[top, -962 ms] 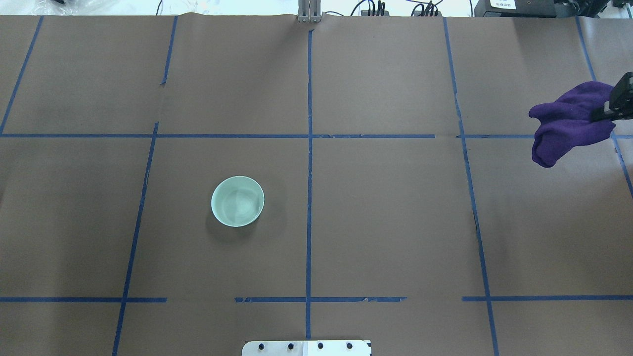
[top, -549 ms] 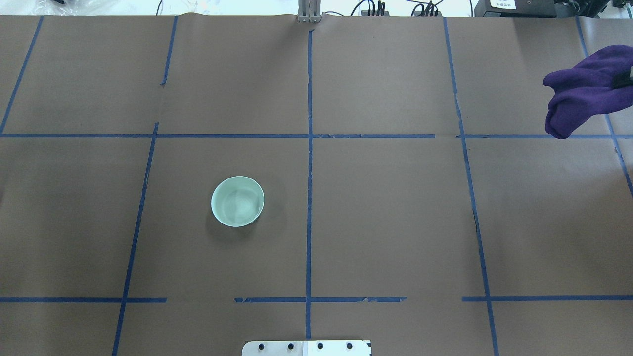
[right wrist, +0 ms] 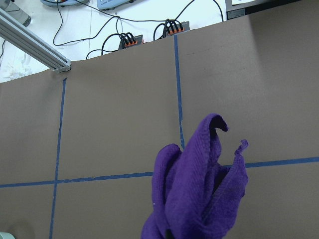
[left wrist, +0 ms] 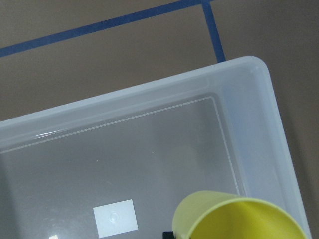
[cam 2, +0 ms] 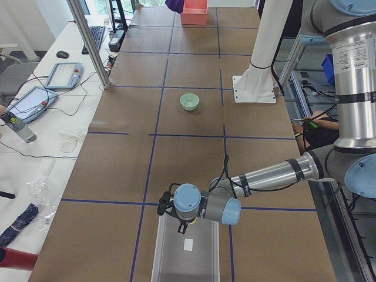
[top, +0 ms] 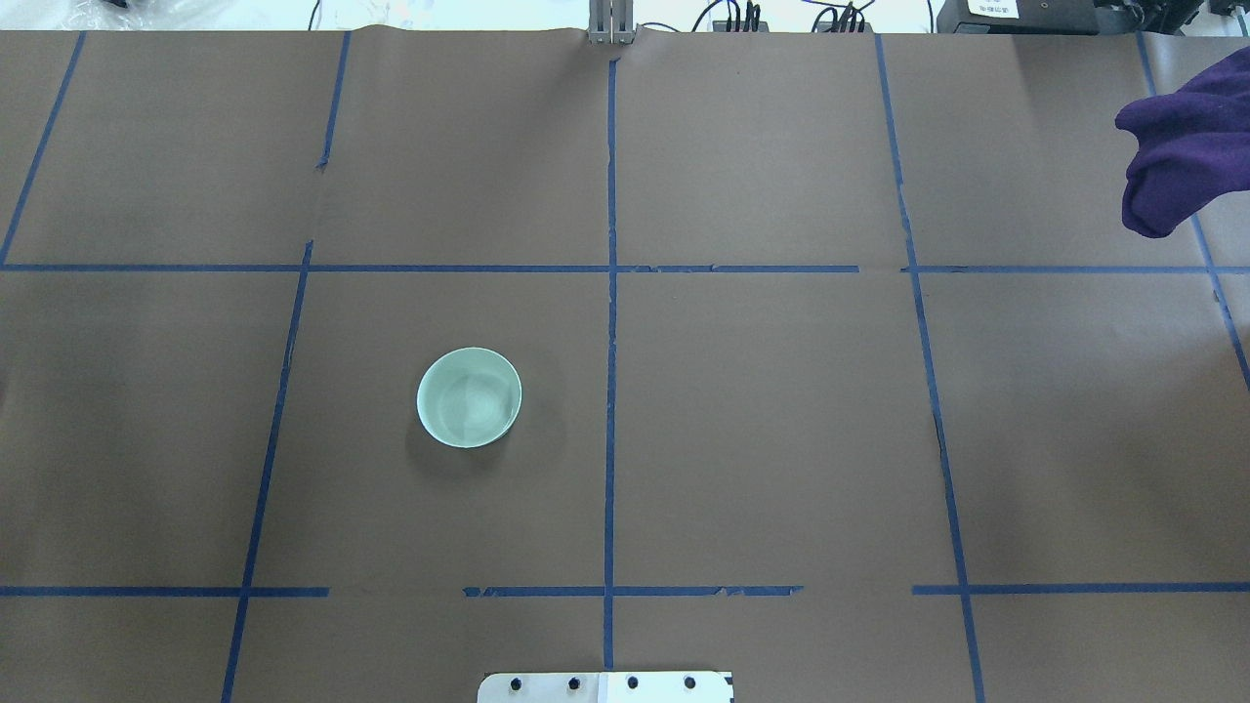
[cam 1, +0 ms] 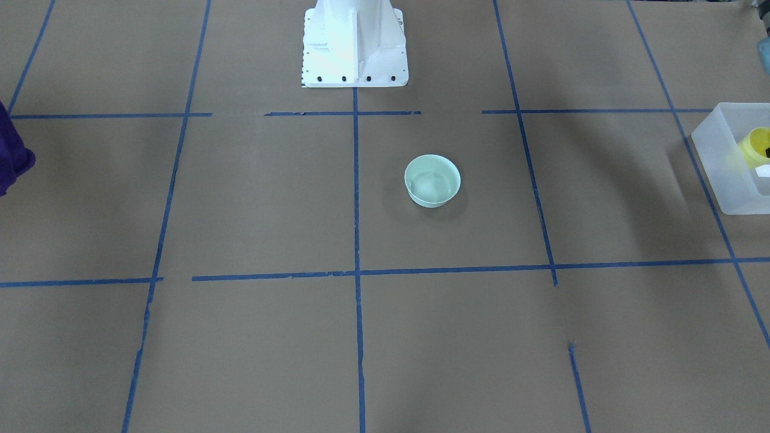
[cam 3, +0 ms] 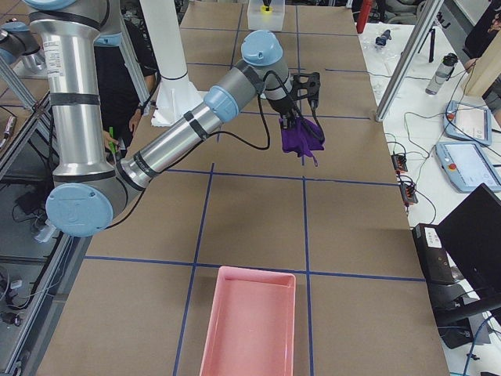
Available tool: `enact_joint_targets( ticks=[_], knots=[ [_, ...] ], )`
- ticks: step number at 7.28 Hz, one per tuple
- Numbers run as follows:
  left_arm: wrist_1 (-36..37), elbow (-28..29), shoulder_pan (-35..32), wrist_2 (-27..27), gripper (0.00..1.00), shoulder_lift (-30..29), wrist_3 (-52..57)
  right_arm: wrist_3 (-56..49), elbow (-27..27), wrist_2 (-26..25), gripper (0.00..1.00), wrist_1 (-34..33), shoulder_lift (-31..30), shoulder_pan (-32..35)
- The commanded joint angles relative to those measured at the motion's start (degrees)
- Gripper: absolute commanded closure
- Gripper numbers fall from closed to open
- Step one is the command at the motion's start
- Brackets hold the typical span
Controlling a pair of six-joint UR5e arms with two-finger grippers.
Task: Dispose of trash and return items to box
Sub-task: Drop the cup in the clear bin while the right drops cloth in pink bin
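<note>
Mint-green bowl (top: 469, 397) sits upright on the counter (top: 781, 439), in the left arm's half near the centre line; being round, it has no long axis. Your left pincer (cam 2: 183, 228) pinches the yellow cup (left wrist: 239, 221) over the box (left wrist: 149, 107), well apart from the bowl. Your right pincer (cam 3: 301, 117), clamped on the purple cloth (right wrist: 199, 194), hangs farther off, so the left arm looks nearer.

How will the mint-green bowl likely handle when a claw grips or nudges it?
The mint-green bowl looks like thin rigid plastic, so probably light and stiff. Wide, shallow and upright on the brown paper, it would likely slide rather than tip. Its smooth curved wall may slip; a rim pinch seems safer.
</note>
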Motion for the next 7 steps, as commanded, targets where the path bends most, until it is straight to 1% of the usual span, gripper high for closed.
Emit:
enact_joint_targets(
  ticks=[1, 2, 3, 4, 5, 6, 7],
  knots=[
    [-0.69, 0.68, 0.38, 0.07, 0.79, -0.16, -0.26, -2.65, -0.33, 0.0, 1.0, -0.06, -0.18, 1.37],
    [-0.77, 1.21, 0.47, 0.16, 0.31, -0.6, -0.26, -3.18, -0.33, 0.0, 1.0, -0.06, -0.27, 1.81],
    [-0.86, 1.3, 0.47, 0.33, 0.0, -0.77, -0.17, -3.45, -0.33, 0.0, 1.0, -0.06, -0.27, 2.08],
    [-0.95, 1.04, 0.55, 0.33, 0.0, -0.95, -0.08, -3.45, -0.41, 0.0, 1.0, -0.06, -0.27, 2.26],
    [-0.78, -0.97, 0.38, 0.51, 0.0, -0.87, -0.08, -3.54, -0.85, 0.0, 1.0, -0.06, -0.27, 2.52],
    [-0.69, -3.33, 0.03, 0.77, 0.0, 0.01, 0.01, -4.5, -1.46, 0.0, 1.0, -0.06, -0.53, 2.69],
    [-0.51, -7.45, -0.76, 2.95, 0.0, 0.1, -0.25, -5.64, -1.99, -0.09, 1.0, -0.15, -0.79, 2.7]
  ],
)
